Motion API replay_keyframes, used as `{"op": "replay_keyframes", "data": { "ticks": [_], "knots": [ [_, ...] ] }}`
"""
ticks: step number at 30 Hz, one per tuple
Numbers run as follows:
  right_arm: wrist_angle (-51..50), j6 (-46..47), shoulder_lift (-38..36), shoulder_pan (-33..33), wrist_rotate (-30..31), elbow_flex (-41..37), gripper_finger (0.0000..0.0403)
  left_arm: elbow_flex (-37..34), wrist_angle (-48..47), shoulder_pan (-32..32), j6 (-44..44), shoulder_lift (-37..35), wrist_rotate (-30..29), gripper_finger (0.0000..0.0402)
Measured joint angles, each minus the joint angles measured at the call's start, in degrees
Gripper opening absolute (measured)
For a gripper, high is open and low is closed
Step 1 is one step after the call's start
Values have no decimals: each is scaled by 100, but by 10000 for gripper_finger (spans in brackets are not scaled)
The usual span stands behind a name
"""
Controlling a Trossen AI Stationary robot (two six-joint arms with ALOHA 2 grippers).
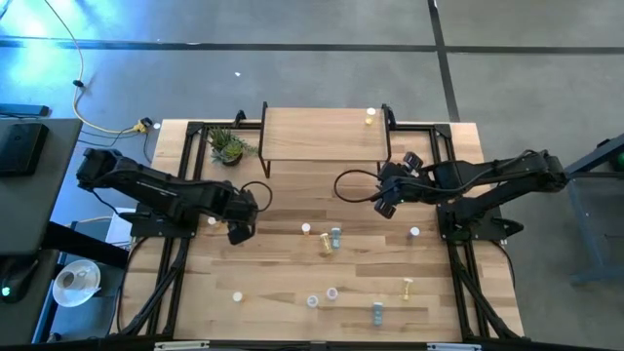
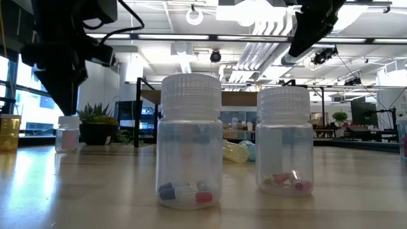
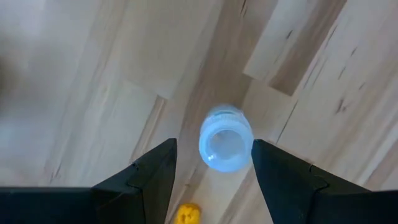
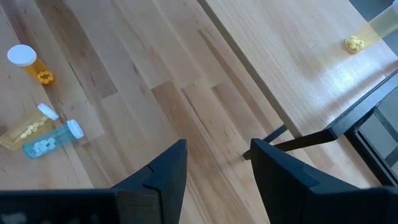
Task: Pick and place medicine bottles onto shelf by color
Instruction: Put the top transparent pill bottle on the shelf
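Fingers (image 3: 152, 174) of the left gripper (image 1: 241, 231) stand spread above an upright white-capped bottle (image 3: 225, 138), well short of the shelf (image 1: 322, 134). Probably light, rigid, slick; pinch its sides below the cap.

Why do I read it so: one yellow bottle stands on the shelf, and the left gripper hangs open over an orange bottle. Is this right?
Not quite. The left gripper hangs open over a clear, bluish bottle, not an orange one; the left wrist view shows this. One yellow bottle does stand on the shelf.
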Motion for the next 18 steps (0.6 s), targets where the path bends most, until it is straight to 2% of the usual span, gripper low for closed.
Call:
{"op": "replay_keyframes", "data": {
  "ticks": [18],
  "knots": [
    [-2, -2, 4, -2, 2, 0, 167, -6, 211, 59, 249, 620, 35, 199]
  ]
}}
